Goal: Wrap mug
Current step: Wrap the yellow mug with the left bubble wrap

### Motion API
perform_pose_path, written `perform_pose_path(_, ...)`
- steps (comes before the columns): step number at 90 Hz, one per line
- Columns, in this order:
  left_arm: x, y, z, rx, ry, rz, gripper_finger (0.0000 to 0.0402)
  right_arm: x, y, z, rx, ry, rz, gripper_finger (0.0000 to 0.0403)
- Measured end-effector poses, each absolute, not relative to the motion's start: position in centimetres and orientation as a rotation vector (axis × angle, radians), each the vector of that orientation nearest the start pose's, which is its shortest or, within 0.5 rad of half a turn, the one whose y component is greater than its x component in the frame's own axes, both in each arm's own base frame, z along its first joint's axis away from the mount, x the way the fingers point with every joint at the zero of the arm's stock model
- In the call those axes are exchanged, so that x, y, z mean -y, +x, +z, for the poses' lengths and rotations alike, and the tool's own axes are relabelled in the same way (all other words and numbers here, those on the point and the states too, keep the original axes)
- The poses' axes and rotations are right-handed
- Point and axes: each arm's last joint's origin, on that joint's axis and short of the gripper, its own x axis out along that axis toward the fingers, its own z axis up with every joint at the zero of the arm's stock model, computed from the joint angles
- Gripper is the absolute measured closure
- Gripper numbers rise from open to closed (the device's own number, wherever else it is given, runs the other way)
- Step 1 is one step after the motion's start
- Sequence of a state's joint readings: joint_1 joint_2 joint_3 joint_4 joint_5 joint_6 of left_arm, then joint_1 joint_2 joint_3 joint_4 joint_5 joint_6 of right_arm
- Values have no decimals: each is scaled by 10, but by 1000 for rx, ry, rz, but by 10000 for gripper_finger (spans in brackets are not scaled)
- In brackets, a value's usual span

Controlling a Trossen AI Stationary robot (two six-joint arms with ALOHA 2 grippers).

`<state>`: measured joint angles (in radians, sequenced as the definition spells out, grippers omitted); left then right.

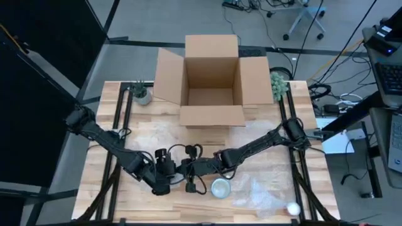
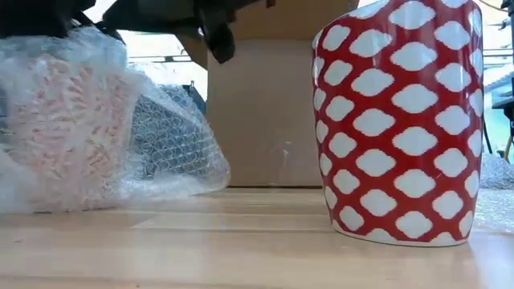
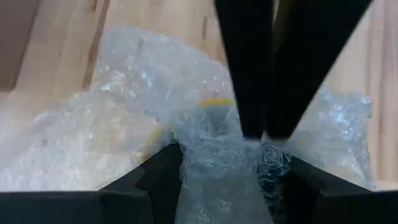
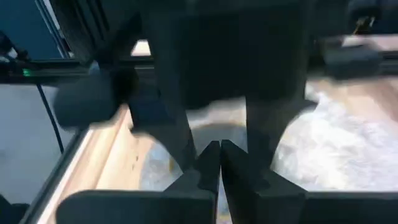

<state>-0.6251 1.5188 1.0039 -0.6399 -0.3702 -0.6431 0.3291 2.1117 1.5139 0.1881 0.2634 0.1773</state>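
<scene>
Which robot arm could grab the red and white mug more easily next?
Probably the right. From above, the mug stands just beside the right gripper, on that arm's side, and it is holding nothing. The left gripper is farther off, with the right gripper between it and the mug.

1. Two thin black arms, left arm [image 1: 103, 139] and right arm [image 1: 264, 143], made of long parts and round joints.
2. Black looping cables [image 1: 188, 150] near the wrists.
3. Flat, dark, pointy fingers [image 4: 208, 171] on each.
</scene>
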Motion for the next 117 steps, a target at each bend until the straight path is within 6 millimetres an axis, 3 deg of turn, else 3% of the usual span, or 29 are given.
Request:
perform_pose_path(11, 159, 239, 212, -1022, -35, 108, 221, -149, 464, 183, -385, 62, 27, 403)
perform_pose_path(30, 159, 239, 212, -1021, -35, 107, 221, -147, 468, 170, -396, 78, 16, 403)
perform_pose_path(117, 159, 238, 215, -1011, -39, 102, 221, -144, 469, 167, -415, 78, 11, 403)
